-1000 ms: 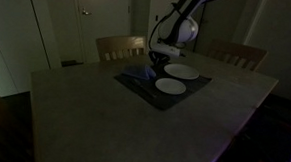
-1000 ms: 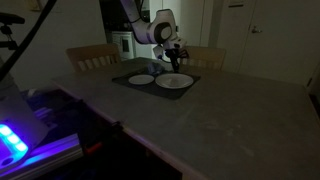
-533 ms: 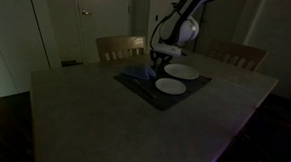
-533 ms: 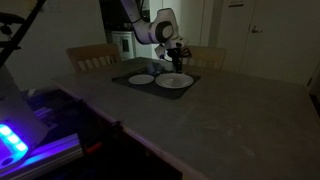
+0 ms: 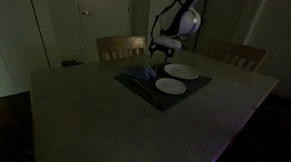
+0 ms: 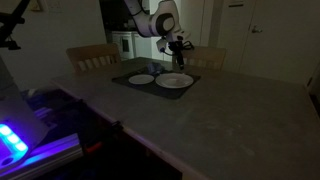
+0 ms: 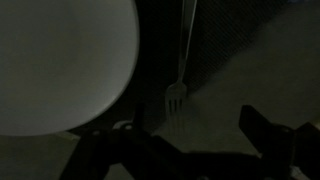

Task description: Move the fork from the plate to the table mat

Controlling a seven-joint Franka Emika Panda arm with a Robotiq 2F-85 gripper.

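Above the table mat (image 5: 145,91), my hand (image 7: 175,138) hangs spread wide, gripping nothing. Only the wrist view resolves the fork (image 7: 181,70): it is flat on the mat, at three o'clock of the plate (image 7: 60,60).

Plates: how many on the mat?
2, both on the table mat: in an exterior view, one plate nearer the camera, the other plate just behind it. Wrist view shows only one. None seems hidden.
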